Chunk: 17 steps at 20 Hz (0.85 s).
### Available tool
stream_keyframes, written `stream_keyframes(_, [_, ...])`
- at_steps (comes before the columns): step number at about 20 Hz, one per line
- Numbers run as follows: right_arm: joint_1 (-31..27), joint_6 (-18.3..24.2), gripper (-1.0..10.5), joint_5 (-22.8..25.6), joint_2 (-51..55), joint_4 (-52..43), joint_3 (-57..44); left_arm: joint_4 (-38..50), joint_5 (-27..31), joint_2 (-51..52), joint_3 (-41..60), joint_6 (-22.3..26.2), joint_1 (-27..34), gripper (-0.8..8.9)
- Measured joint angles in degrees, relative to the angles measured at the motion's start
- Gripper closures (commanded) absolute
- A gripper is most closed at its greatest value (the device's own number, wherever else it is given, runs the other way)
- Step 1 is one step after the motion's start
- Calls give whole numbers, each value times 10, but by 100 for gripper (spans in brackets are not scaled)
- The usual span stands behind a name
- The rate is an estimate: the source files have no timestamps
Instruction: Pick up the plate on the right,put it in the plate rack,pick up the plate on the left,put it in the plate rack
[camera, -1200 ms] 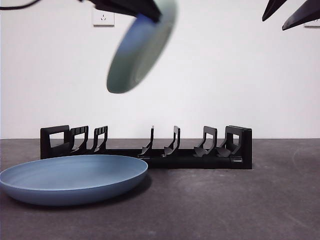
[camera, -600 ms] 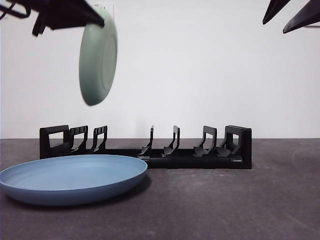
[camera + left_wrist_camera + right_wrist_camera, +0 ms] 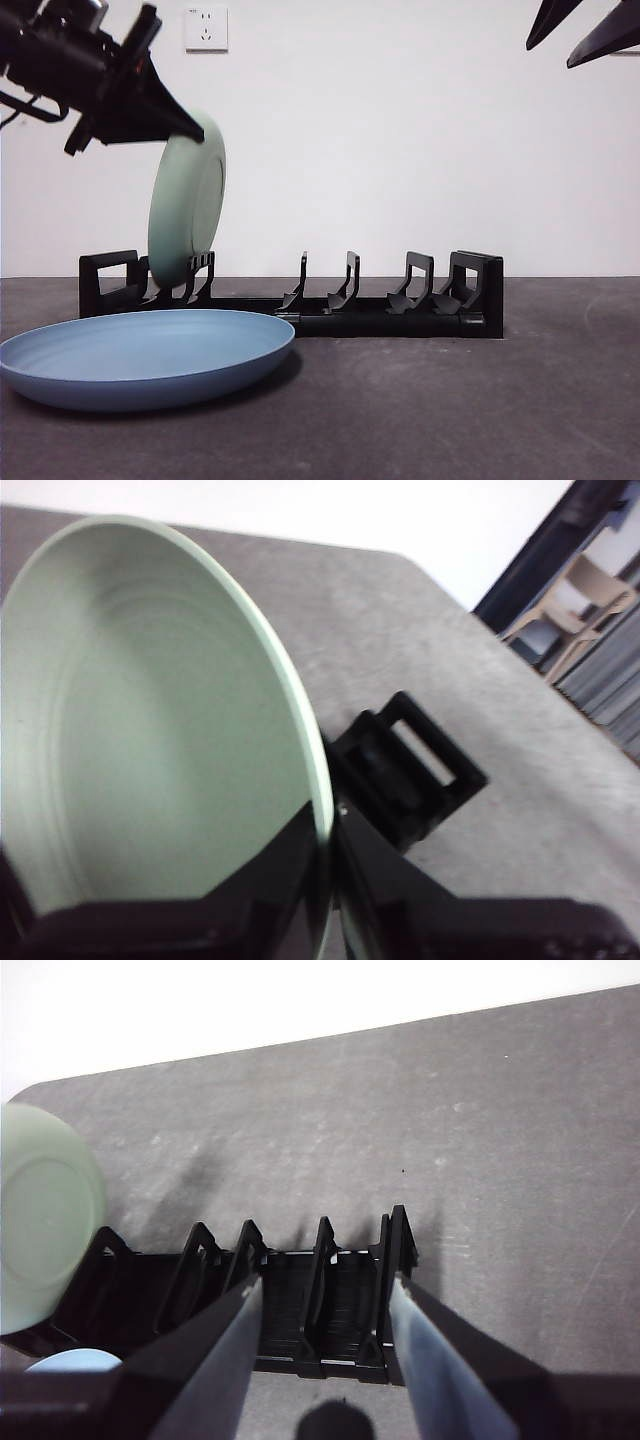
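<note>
A pale green plate [image 3: 185, 210] [image 3: 150, 710] [image 3: 40, 1210] stands nearly upright, its lower edge down among the dividers at the left end of the black plate rack [image 3: 400, 315] [image 3: 405, 770] [image 3: 300, 1300]. My left gripper [image 3: 195, 130] [image 3: 325, 830] is shut on the plate's upper rim, coming in from the top left. A large blue plate [image 3: 150, 355] [image 3: 75, 1362] lies flat on the table in front of the rack's left half. High at the top right my right gripper [image 3: 580, 25] [image 3: 325, 1300] hangs open above the rack's right part, holding nothing.
The dark grey table [image 3: 480, 400] stretches in front of and to the right of the rack. A white wall with a socket [image 3: 206, 28] stands behind. Beyond the table's edge a chair [image 3: 590, 590] shows in the left wrist view.
The left gripper has swung left and down with the green plate, turning it from tilted to nearly upright and lowering its edge into the rack's left end. The right gripper and blue plate stayed put.
</note>
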State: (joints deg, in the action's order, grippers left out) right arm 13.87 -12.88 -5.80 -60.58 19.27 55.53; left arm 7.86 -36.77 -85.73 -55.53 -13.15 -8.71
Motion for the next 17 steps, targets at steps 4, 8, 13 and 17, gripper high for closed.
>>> stream_keyframes(4, [0, 0, 729, 0, 0, 0, 0, -11, 17, -10, 0, 0, 0, 822])
stream_keyframes(8, [0, 0, 729, -1, 0, 0, 0, -30, 31, -10, -2, 2, -3, 816])
stream_keyframes(13, [0, 0, 729, -2, 0, 12, 0, -63, 51, -6, -8, 21, -12, 813])
stream_keyframes(17, [0, -1, 729, -41, 0, 31, 0, -83, 51, -5, -8, 28, -20, 792])
